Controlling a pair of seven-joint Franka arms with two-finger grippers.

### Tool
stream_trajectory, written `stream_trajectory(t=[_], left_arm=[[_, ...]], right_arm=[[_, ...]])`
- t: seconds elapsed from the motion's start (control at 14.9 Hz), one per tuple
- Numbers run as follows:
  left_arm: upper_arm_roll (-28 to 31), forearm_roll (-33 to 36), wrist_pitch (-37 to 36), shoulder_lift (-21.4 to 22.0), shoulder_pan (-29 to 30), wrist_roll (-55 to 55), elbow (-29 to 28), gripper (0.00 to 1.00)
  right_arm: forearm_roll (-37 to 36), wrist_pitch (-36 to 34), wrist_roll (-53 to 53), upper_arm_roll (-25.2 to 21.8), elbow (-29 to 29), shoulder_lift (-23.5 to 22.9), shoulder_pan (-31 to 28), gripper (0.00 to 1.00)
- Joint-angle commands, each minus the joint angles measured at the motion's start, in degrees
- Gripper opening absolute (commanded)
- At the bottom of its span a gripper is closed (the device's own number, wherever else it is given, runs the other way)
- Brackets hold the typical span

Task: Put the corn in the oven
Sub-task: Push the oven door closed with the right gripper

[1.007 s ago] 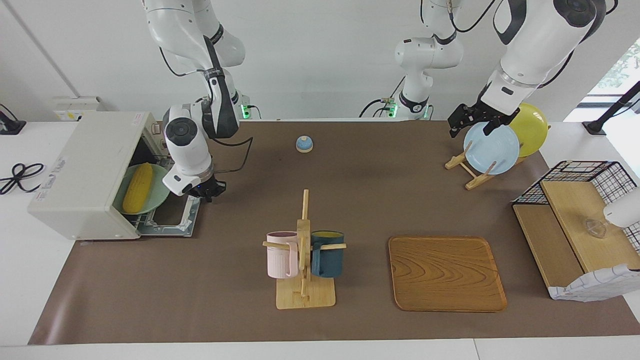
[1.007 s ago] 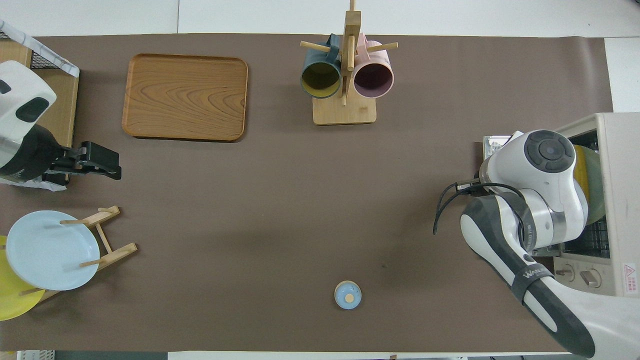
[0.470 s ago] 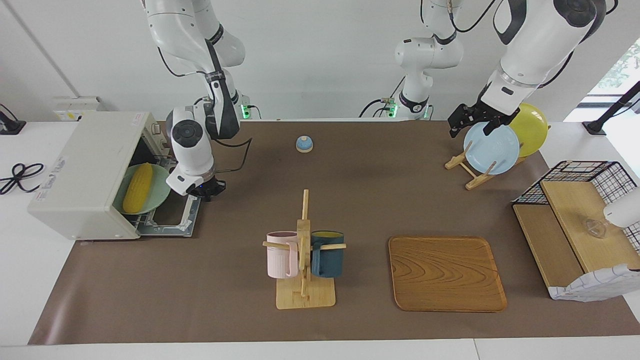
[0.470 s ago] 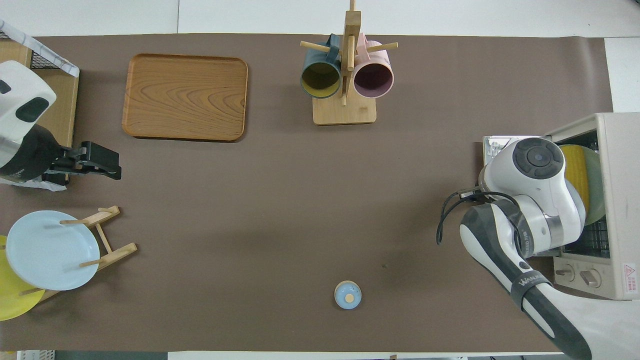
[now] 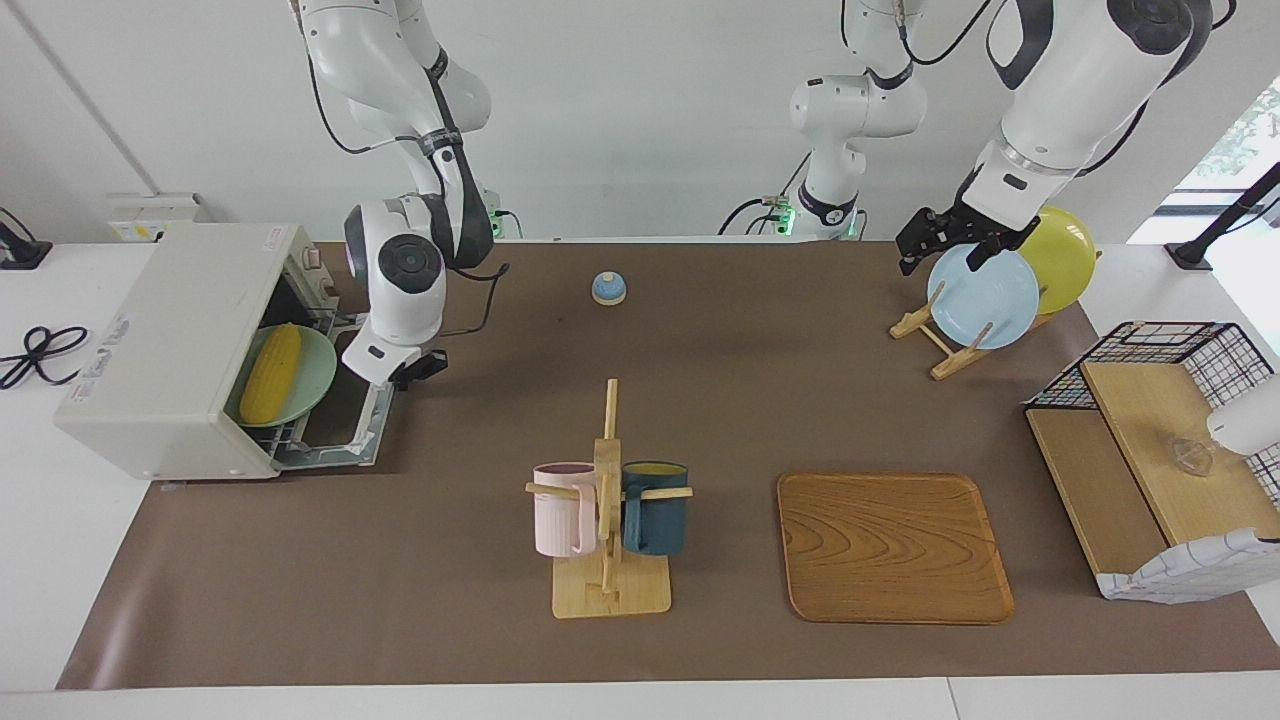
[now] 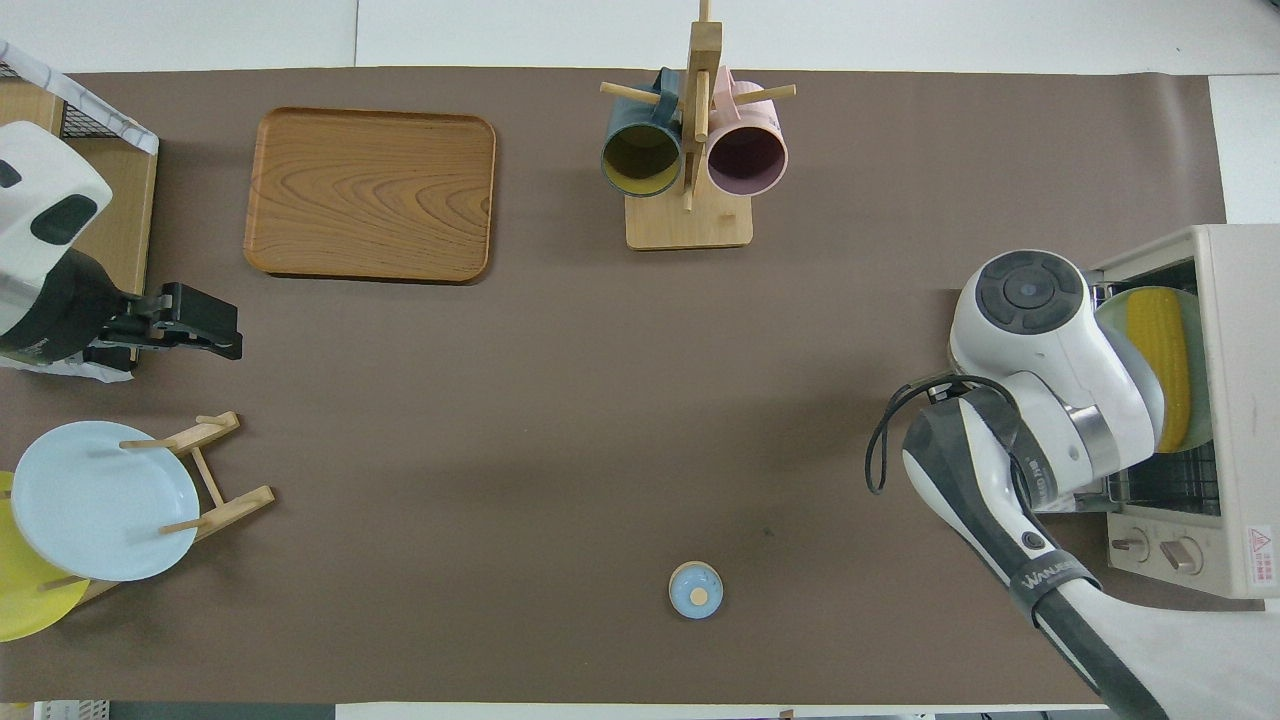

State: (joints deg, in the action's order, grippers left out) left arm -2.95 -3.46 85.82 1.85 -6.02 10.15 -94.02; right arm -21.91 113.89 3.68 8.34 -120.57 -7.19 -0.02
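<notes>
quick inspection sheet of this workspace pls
surface: brown mat over a white table
job's things: corn lies on a green plate inside the oven, door partly raised
clutter: mug stand, wooden tray, plate rack, small bell, wire basket
grippers: right pincer shut at the oven door; left pincer open, waits over the plate rack
cables: black cord beside the oven
surroundings: white wall
</notes>
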Motion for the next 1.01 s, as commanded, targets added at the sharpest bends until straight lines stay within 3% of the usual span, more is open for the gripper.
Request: stream_trajectory(t=[0.0,0.27,0.47,0.6,0.94], left_arm=[[-0.39,0.91,-0.92,0.35,0.57,-0.22,0.59,1.00],[-0.39,0.91,-0.92,0.34,0.57,-0.22,0.59,1.00],[-0.39,0.91,-0.92,0.43,0.57,-0.22,0.59,1.00],[-0.39,0.91,-0.92,0.34,0.57,-0.22,0.59,1.00],[-0.39,0.91,-1.00,0.43,0.57,-0.22,0.59,1.00]], right_arm=[[-2.01,-4.63,-11.12,-1.49,6.57,2.35,-6.64,0.00],[-0.50,-4.64,-20.27,-1.66,6.58,3.76,-13.41,0.04],[0.02,-4.73,-21.08,-1.66,6.58,3.76,-14.13,0.09],[5.27,-6.73,-21.26,-1.75,7.80,4.46,-14.22,0.11],[18.20,-21.14,-20.99,-1.67,21.49,4.99,-14.04,0.22]])
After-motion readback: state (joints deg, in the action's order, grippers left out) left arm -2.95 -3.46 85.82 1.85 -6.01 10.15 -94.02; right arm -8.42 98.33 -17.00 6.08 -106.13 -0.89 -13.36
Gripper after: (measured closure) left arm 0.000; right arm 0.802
